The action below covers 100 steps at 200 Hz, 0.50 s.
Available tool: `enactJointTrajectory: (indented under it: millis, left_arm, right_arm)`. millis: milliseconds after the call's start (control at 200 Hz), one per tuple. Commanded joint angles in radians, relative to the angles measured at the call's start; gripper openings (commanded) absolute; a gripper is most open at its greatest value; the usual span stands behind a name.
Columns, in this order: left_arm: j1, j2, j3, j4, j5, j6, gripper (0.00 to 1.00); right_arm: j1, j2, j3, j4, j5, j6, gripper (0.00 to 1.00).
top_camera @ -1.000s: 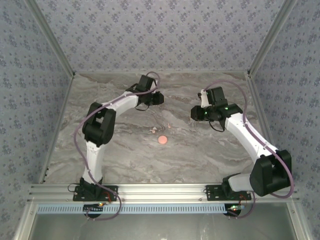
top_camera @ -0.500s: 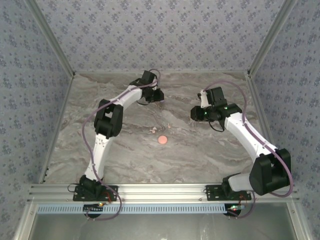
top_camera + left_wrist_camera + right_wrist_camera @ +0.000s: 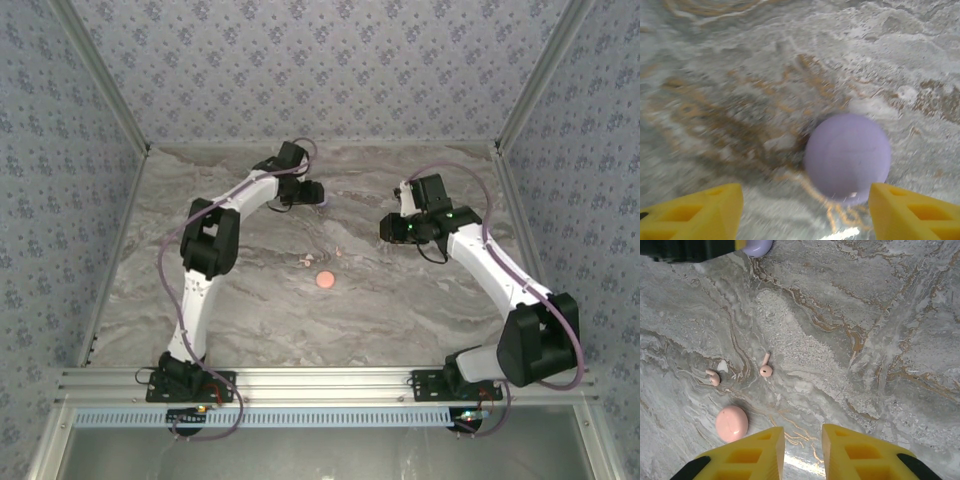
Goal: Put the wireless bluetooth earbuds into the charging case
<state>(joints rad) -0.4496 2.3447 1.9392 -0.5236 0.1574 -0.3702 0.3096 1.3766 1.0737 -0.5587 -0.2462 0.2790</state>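
A round lilac charging case (image 3: 847, 157) lies shut on the marble, just ahead of my left gripper (image 3: 805, 215) and toward its right finger; the yellow fingers (image 3: 695, 212) stand wide apart and nothing is between them. In the top view the left gripper (image 3: 310, 192) is at the back of the table. A round pink case (image 3: 731, 423) lies shut, with two whitish-pink earbuds (image 3: 765, 368) (image 3: 713, 377) beside it. My right gripper (image 3: 803, 450) hovers above the marble, right of the pink case, slightly open and holding nothing. The lilac case (image 3: 757, 246) also peeks in at the top edge.
The pink case (image 3: 323, 280) sits mid-table, the two pink earbuds (image 3: 304, 262) (image 3: 339, 252) just behind it. The right gripper (image 3: 390, 228) hangs right of them. Patterned walls (image 3: 320, 70) close the table on three sides. The left arm (image 3: 690, 250) crosses the right wrist view's top.
The left arm's gripper has come down and shifted slightly left. The right arm has hardly moved.
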Motion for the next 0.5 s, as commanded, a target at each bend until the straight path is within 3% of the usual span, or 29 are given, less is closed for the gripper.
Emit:
enactJointTrajectory:
  millis: [0, 235, 495]
  left_arm:
    - [0.004, -0.160, -0.064, -0.014, -0.061, 0.064, 0.67]
    - [-0.013, -0.366, -0.324, 0.015, 0.043, 0.075, 0.58]
    - [-0.100, -0.492, -0.567, 0.055, 0.130, 0.039, 0.45]
  right_arm:
    - [-0.004, 0.025, -0.009, -0.021, -0.026, -0.012, 0.28]
    - [0.040, 0.093, -0.020, -0.014, -0.086, -0.016, 0.29]
    - [0.139, 0.179, -0.052, 0.025, -0.117, 0.019, 0.30]
